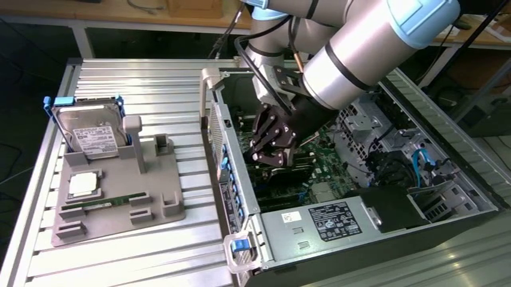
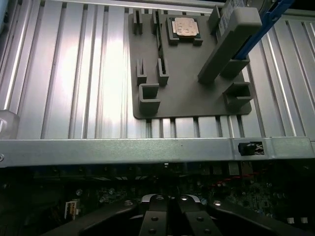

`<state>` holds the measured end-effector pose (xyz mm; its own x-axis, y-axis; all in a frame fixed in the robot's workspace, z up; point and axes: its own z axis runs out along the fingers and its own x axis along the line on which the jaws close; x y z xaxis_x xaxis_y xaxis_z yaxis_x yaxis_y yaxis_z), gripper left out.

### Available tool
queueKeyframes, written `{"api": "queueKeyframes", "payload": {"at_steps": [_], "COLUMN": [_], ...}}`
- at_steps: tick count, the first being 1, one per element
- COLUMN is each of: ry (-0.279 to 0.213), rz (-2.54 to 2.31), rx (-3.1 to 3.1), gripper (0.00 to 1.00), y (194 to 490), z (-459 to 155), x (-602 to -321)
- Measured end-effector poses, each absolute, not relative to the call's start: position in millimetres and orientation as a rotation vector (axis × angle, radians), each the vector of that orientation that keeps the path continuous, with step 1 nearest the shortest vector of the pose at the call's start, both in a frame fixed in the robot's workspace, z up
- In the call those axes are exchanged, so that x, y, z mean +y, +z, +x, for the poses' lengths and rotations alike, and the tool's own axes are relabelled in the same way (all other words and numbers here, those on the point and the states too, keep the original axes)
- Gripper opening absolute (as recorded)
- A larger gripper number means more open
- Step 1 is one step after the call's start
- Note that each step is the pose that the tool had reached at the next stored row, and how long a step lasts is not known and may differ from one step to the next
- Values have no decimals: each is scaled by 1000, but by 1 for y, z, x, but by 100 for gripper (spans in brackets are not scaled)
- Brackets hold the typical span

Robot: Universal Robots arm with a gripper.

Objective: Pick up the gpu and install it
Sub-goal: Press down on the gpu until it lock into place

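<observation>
The gripper (image 1: pixel 270 156) is lowered inside the open computer case (image 1: pixel 239 197), its fingers (image 2: pixel 170 216) closed together. Beneath it a dark card, seemingly the gpu (image 1: pixel 289 174), is seen on the motherboard (image 1: pixel 327 158), largely hidden by the gripper; contact cannot be judged. The gray holder (image 1: pixel 119 197) lies on the bench.

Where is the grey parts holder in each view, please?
Exterior view: grey parts holder on the ribbed table, at the exterior view's left of the computer case.
Wrist view: holder on the table beyond the case's metal edge.
Shared landmark: the square chip on the holder.
</observation>
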<state>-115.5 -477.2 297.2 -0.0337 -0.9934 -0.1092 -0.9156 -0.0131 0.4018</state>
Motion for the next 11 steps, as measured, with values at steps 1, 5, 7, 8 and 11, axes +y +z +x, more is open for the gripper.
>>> {"api": "queueKeyframes", "payload": {"at_steps": [1,5,7,8,11], "ry": [-554,-588,-594,-595,-594], "rz": [2024,2011,2009,2009,2009], "rx": [-2045,-2032,-2029,-2030,-2029], "gripper": [11,11,11,11,11], "y": [297,297,297,296,293], "z": [-115,-115,-115,-115,-115], "x": [-477,-477,-477,-477,-477]}}
